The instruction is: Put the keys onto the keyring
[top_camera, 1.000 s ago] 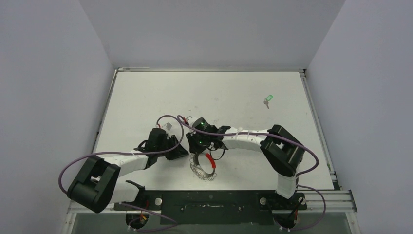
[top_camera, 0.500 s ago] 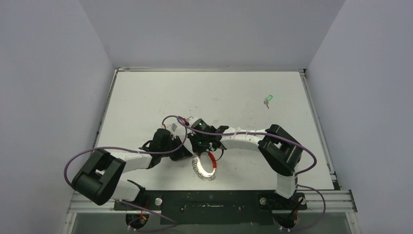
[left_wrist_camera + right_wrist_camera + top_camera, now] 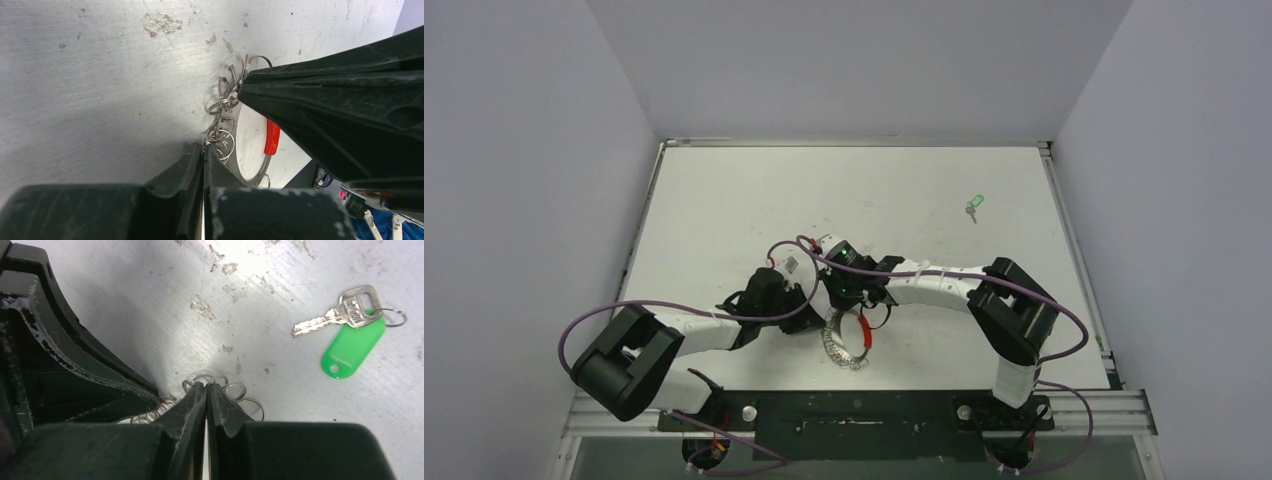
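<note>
Keyring (image 3: 846, 338): loop of small silvery rings with one curved red segment (image 3: 272, 137), at the near middle of the table (image 3: 824, 190), between the two arms. Seems tipped up off the surface on one side; probably held so to steady it and offer a link for threading.

Left gripper (image 3: 204, 150): fingers pressed together, apparently pinching a link on the loop's far left side.

Right gripper (image 3: 206, 387): fingers likewise together, small rings fanning out at the tips; seemingly clamped on a neighbouring stretch, to brace against the left.

Keys (image 3: 350, 330): silver, with green tag, flat on the table, well apart towards the far right, untouched. Not yet threaded; fetching would require freeing one gripper
</note>
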Controlling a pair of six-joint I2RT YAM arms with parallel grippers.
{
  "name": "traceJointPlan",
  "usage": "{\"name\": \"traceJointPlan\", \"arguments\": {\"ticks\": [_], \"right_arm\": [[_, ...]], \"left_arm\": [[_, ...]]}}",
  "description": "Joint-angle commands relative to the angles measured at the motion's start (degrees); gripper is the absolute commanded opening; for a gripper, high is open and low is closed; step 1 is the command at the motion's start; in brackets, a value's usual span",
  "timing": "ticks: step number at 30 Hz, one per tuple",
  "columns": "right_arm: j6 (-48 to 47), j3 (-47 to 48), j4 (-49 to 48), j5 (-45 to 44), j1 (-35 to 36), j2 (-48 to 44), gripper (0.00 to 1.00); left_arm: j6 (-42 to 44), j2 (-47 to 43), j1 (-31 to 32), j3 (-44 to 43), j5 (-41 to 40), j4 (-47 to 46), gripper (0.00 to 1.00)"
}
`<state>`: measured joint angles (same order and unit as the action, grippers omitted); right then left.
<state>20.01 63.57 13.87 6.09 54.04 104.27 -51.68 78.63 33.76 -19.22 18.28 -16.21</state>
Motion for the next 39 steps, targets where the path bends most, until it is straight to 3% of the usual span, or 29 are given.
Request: {"name": "traceJointPlan", "arguments": {"ticks": [1,7,13,17,21,28,39], "right_arm": [[-2.1,-1.1,0.9,-3.0,-1.0,-4.4,0.05],[-2.1,-1.9,-0.6,1.5,-1.0,-4.0,0.08],[-1.0,-3.3,-3.1,3.9,-1.0,-3.4,0.17],[-1.1,-3.7,-4.2,5.1,-0.1,-3.5,0.17],[-1.0,-4.2,-4.1,4.6,0.4,-4.1,0.17],[0.4,-7.7,-5.3,4.9,-1.3,-6.8,0.18],[2.5,-16.4,-12.0,7.8,-1.9,-12.7,0.26]], "left_arm": [[1.4,1.2,1.1,-1.0,-1.3,-1.3,0.0],[1.7,-1.9,1.1,-0.9,-4.5,0.9,0.02],[2.6,-10.9,1.1,0.4,-9.4,6.3,0.14],[2.2,-17.3,0.9,2.6,-13.0,8.1,0.26],[2.0,-20.6,0.8,4.0,-14.5,7.3,0.3],[4.4,-16.6,0.8,1.4,-11.7,4.4,0.31],[8.8,-6.0,1.0,-6.5,-6.0,4.3,0.24]]}}
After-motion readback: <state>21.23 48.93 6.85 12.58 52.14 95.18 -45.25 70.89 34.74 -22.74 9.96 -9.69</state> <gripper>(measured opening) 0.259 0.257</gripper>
